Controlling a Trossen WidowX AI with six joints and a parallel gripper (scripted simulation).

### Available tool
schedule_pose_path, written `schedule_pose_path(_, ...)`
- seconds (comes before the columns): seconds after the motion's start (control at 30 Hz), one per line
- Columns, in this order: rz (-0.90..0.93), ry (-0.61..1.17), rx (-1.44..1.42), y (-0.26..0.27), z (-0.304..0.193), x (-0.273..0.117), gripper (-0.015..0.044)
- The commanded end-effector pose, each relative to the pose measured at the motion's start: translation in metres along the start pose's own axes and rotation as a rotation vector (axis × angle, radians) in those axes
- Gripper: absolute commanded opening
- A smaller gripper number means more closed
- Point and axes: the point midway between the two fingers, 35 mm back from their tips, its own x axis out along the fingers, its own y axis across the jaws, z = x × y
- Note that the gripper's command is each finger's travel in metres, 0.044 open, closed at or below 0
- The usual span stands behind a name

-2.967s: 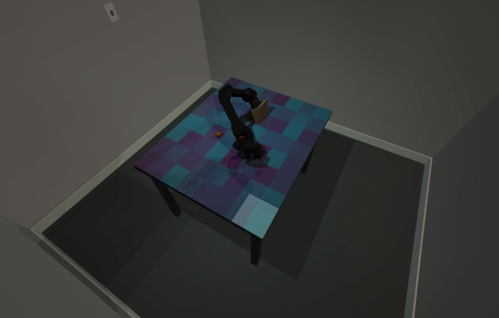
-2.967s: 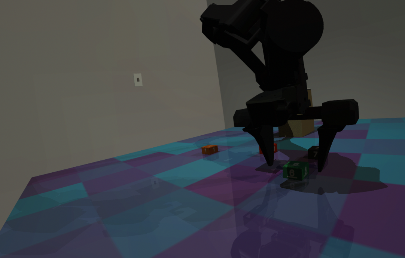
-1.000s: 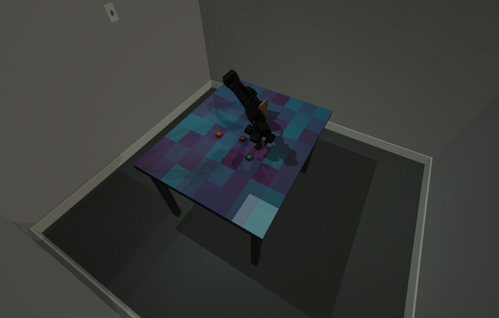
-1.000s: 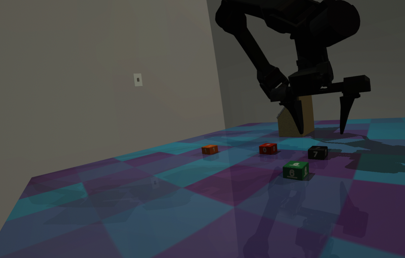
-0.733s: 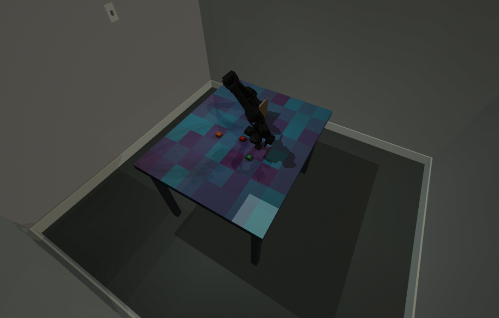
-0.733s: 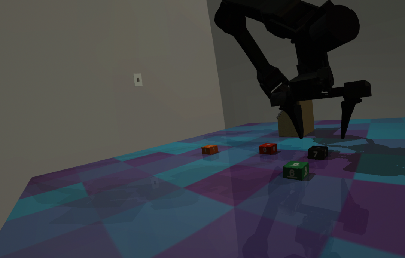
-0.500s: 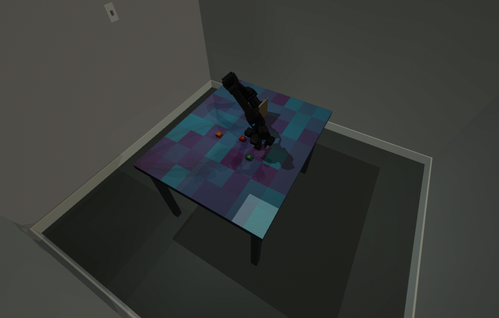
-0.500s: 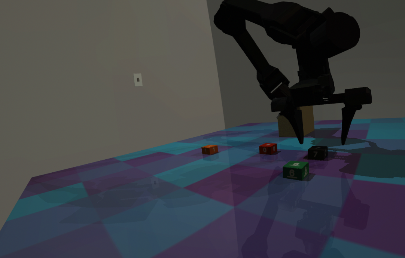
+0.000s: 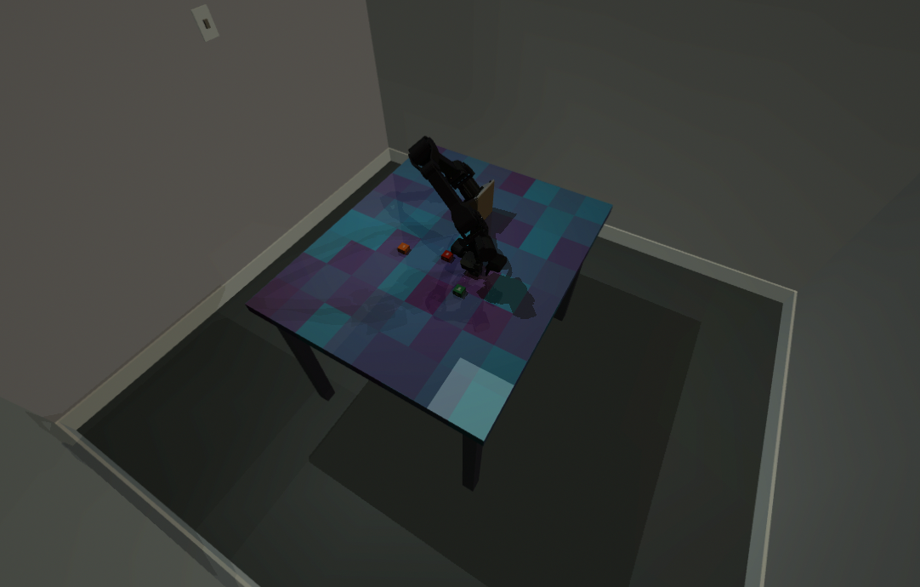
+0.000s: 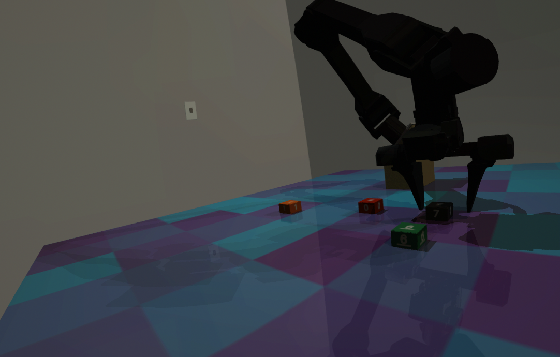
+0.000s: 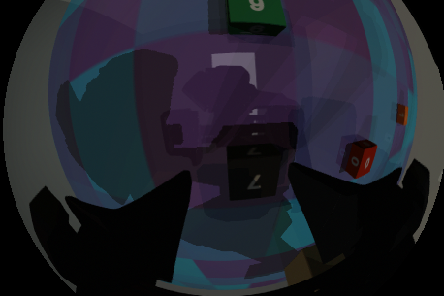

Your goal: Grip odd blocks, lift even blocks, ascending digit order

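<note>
My gripper [image 10: 445, 209] [image 11: 240, 174] is open, its fingertips low on either side of the black block [image 10: 439, 211] [image 11: 254, 176], which shows a 7. Gaps show between the block and both fingers in the wrist view. The green block [image 9: 458, 291] [image 10: 408, 236] [image 11: 255, 6] shows an underlined 6 and sits close by. The red block [image 9: 446, 256] [image 10: 370, 206] [image 11: 361, 159] shows a 0, outside the fingers. The orange block [image 9: 403, 248] [image 10: 290, 207] [image 11: 401, 115] shows a 1 and lies farthest away. In the top view the arm largely hides the black block.
A tan wooden box [image 9: 485, 200] [image 10: 395, 178] [image 11: 298, 269] with a sloped top stands behind the gripper. The checkered table [image 9: 369, 353] [image 10: 229, 283] carries dark arm shadows and reflections. A wall switch [image 9: 206, 23] [image 10: 190, 110] is far from the arm.
</note>
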Motion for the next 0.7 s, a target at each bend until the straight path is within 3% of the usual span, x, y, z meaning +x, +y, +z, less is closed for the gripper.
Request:
schedule_pose_path(0.0, -0.007, -0.001, -0.006, -0.0004, -0.0006, 0.0023, 0.019)
schedule_pose_path(0.1, -0.007, -0.001, -0.006, -0.0004, -0.0006, 0.0023, 0.012)
schedule_pose_path(0.6, -0.007, -0.001, -0.006, -0.0004, -0.0006, 0.0023, 0.012)
schedule_pose_path(0.67, -0.007, -0.001, -0.006, -0.0004, -0.0006, 0.0023, 0.0172)
